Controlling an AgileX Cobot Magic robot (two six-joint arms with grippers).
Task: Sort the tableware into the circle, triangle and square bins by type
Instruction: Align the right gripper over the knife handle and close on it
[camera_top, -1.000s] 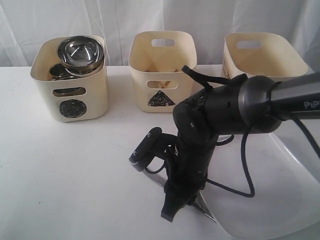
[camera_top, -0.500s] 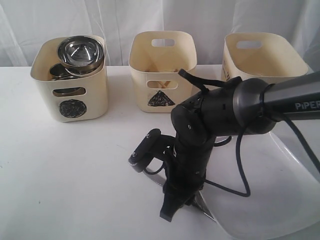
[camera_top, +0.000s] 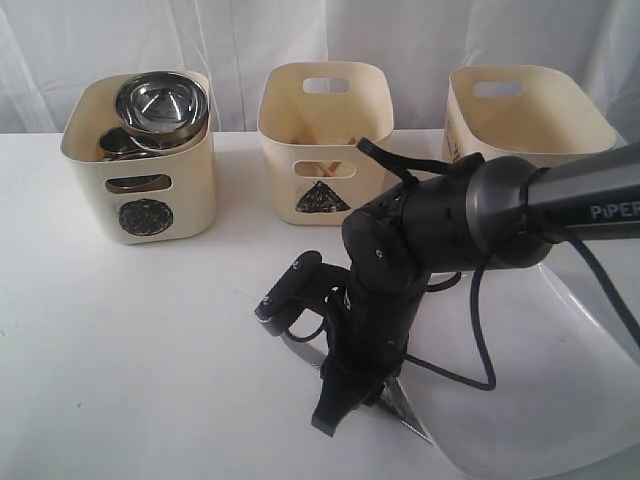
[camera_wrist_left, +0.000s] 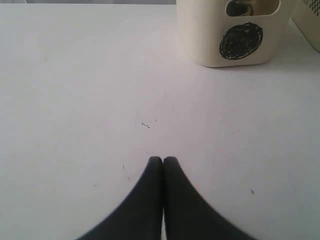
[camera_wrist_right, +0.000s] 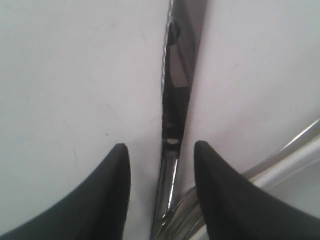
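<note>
A: Dropping, is it, that right pincer (camera_wrist_right: 160, 150)?
B: No, shifting sideways: jaws apart, straddling the steel knife (camera_wrist_right: 177, 90) flat on the table (camera_top: 150, 350) beside the white plate (camera_top: 580, 380). Closing seems next. Left pincer (camera_wrist_left: 163, 161) sits pressed together, idle.

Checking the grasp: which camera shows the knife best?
The right wrist view: the knife lies lengthwise inside the open right gripper. The exterior view shows only blade bits beside the arm; the left wrist view shows none.
</note>
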